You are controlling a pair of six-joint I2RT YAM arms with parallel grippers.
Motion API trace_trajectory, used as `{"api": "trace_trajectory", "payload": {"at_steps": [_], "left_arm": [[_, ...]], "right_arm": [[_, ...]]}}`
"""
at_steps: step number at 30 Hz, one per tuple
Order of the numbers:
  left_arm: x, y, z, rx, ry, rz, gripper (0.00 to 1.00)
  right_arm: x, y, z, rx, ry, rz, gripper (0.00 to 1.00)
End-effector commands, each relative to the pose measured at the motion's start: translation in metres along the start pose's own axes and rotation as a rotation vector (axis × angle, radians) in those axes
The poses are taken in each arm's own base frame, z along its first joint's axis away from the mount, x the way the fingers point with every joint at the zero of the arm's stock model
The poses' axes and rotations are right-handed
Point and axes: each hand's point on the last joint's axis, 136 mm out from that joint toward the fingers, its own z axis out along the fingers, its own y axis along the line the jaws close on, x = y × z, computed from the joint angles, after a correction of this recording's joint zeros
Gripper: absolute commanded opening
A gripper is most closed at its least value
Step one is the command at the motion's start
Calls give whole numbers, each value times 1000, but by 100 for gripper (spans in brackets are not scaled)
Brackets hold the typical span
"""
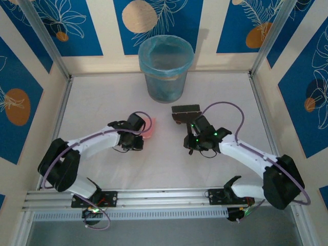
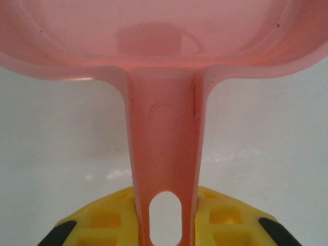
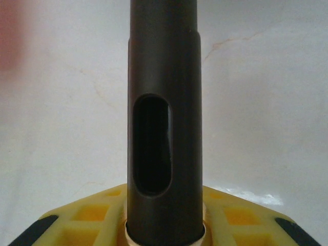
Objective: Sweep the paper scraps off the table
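Pink translucent plastic formed the dustpan (image 2: 164,36), whose flat handle (image 2: 165,148), pierced by an oval hanging hole, ran down between the yellow fingers (image 2: 107,220) of the left gripper (image 2: 166,228); the jaws were clamped on that handle. From above, the dustpan lay low over the white table (image 1: 102,102), left of centre. The right gripper (image 3: 165,228) was likewise closed, its jaws gripping the dark round brush handle (image 3: 164,66), which bore a long slot. The brush head (image 1: 186,111) sat right of centre, well apart from the dustpan and nearer the far edge. A bin (image 1: 165,77) with a pale blue liner stood upright on the table against the far wall, between the two tools and beyond them. Faint dark shading inside the liner was possibly the paper scraps, though the overhead view was too blurred to tell. An aluminium rail (image 1: 154,197) edged the near side, carrying both arm bases
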Motion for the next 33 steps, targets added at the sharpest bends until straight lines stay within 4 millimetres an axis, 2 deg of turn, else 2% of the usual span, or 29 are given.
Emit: {"api": "trace_trajectory", "payload": {"at_steps": [1, 5, 11, 14, 17, 21, 24, 25, 27, 29, 33], "left_arm": [[-5, 0, 10, 8, -12, -48, 4], [-9, 2, 26, -2, 16, -53, 5], [-13, 2, 43, -7, 51, -61, 18], [-13, 2, 47, -6, 69, -65, 27], [-15, 1, 45, -5, 65, -57, 44], [-25, -3, 34, 2, 37, -35, 60], [-35, -7, 22, 3, 5, -18, 71], [-39, -9, 18, 8, -8, -12, 84], [-46, -12, 8, 14, -35, 1, 94], [-55, -14, -5, 19, -78, 12, 100], [-76, -17, -42, 35, -218, 35, 100]], "right_arm": [[-12, 12, 12, -23, -38, 0, 2], [-7, 16, 32, -26, 2, -2, 3], [0, 21, 59, -7, 73, 1, 8], [2, 19, 64, 28, 73, 1, 25], [3, 17, 64, 49, 61, -6, 37], [5, 13, 60, 62, 45, -8, 49], [5, 10, 54, 64, 28, -11, 54], [5, 10, 52, 63, 20, -12, 54], [3, 10, 44, 60, -2, -10, 57], [-1, 10, 35, 56, -38, -11, 59], [-15, 4, 8, 65, -135, 15, 65]]}}
